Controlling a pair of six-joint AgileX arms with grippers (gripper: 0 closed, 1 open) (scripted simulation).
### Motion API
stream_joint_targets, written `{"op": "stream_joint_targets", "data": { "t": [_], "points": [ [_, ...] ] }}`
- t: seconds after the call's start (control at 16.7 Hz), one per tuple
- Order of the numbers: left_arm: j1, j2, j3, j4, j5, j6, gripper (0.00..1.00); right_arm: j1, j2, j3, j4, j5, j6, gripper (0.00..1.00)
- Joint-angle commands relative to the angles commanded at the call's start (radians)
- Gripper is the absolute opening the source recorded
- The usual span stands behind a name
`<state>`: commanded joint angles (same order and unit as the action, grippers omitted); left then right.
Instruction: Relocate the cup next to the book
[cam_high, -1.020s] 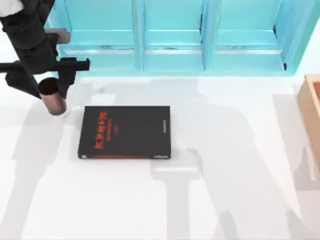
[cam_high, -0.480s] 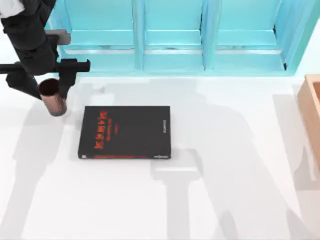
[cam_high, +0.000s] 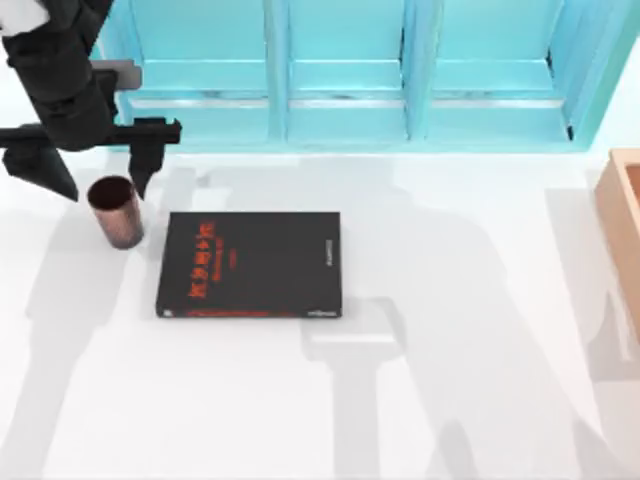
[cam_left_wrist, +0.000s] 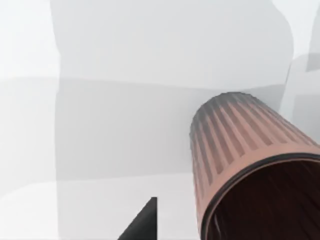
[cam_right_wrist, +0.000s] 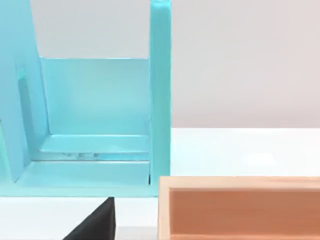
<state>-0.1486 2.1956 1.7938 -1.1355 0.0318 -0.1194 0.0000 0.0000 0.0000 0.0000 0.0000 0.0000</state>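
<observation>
- Left gripper (cam_high: 92, 172): positioned at the far left of the surface (cam_high: 300, 400), directly above and behind the cup (cam_high: 116, 211). Fingers spread wide, one on each side, gripping nothing.
- Cup: standing upright on the surface, mouth up, just beside the book (cam_high: 250, 264), off its left far corner. A narrow strip of surface separates the two; no contact observed. The left wrist view shows the ribbed wall and dark interior of the cup (cam_left_wrist: 250, 165) close beneath the camera.
- Book: lying flat, cover up, red lettering along its left side.
- Right arm: parked at the right; its wrist camera faces the blue shelving (cam_right_wrist: 95, 125) and the wooden box (cam_right_wrist: 240, 207). Its finger state cannot be told.
- Assessment: placement appears complete; only withdrawal of the left arm remains.
- Risk: the fingertips hang low, close to the rim. A sideways or slanted retreat could clip the rim and tip the cup or push it away from the book. A straight rise would avoid this.
- Risk: the cup is light and narrow-based, so a slight knock may topple it.
- Count: one cup, one book, one wooden box, one blue shelving unit.
</observation>
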Motion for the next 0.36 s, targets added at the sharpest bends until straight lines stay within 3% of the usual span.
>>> {"op": "stream_joint_targets", "data": {
  "t": [0.36],
  "points": [
    [0.000,0.000,0.000,0.000,0.000,0.000,1.00,0.000,0.000,0.000,0.000,0.000,0.000,1.00]
  ]
}}
